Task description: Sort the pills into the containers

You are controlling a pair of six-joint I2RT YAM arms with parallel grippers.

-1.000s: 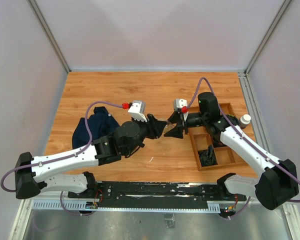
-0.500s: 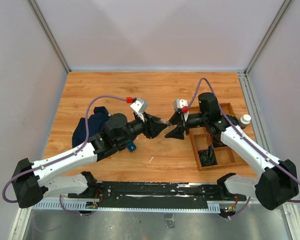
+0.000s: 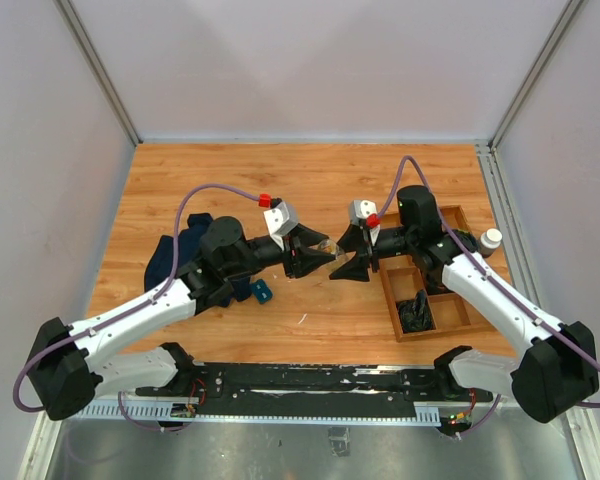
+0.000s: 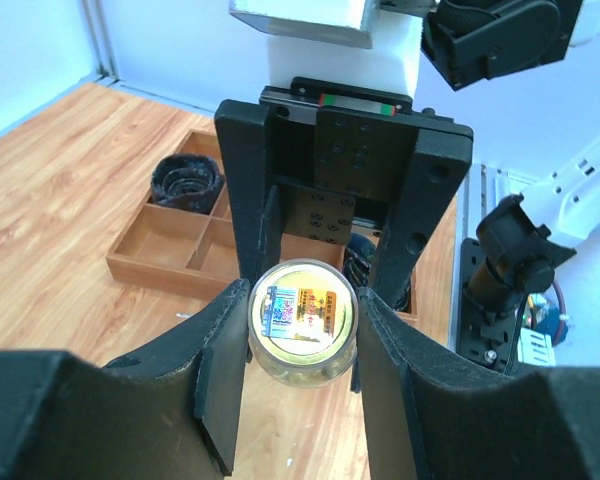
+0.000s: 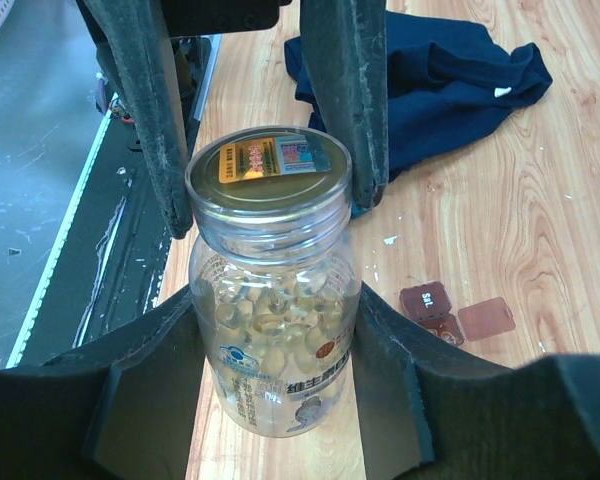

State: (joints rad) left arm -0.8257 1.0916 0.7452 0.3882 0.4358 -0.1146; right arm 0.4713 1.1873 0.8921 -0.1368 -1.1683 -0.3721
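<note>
The left fingers [image 4: 220, 385], closed on the cap [image 4: 302, 312], have turned since a second ago, probably unscrewing the pill bottle [image 5: 275, 345] that the right fingers [image 5: 145, 400] clamp, while the small brown container [image 5: 427, 300] lies on the desk [image 5: 540, 220]

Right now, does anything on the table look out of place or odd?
A crumpled navy cloth lies at the left, unrelated to pill sorting. The reddish-brown container lies open, apart from it.

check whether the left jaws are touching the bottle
Touching. The left wrist view shows both left jaws pressed against the sides of the bottle top, with no gap.
</note>
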